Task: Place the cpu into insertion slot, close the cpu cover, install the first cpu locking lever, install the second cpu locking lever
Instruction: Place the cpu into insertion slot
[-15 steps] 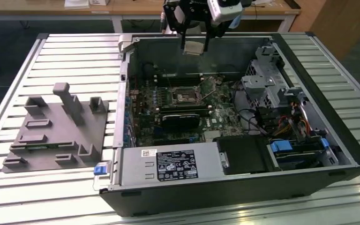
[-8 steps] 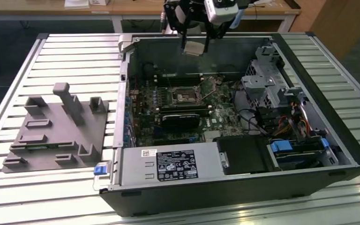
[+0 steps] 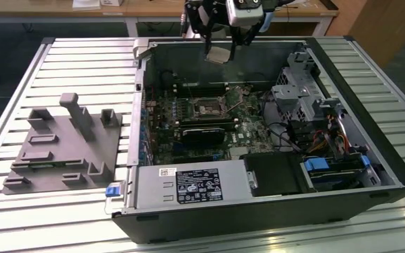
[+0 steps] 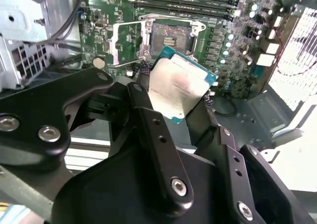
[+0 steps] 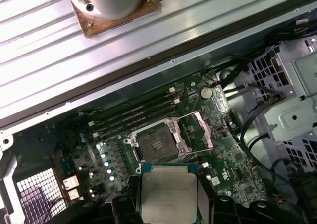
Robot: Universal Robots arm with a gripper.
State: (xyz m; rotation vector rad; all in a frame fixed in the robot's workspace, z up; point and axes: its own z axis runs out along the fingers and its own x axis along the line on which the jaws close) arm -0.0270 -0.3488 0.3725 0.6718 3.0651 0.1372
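We tag this a robotics lab or test workshop. The work surface is a slatted aluminium table (image 3: 83, 58), not home furniture. On it lies an open computer case (image 3: 259, 219) with its green motherboard (image 3: 248, 132) bared, and beside it a grey fixture block (image 3: 61, 142) with pegs and slots. A round metal base (image 5: 106, 1) sits on a plate bolted to the slats. The gripper (image 3: 220, 52), with the cpu (image 4: 181, 87) pinched in it, hangs over the case. Wooden workbenches (image 3: 153, 8) stand behind.
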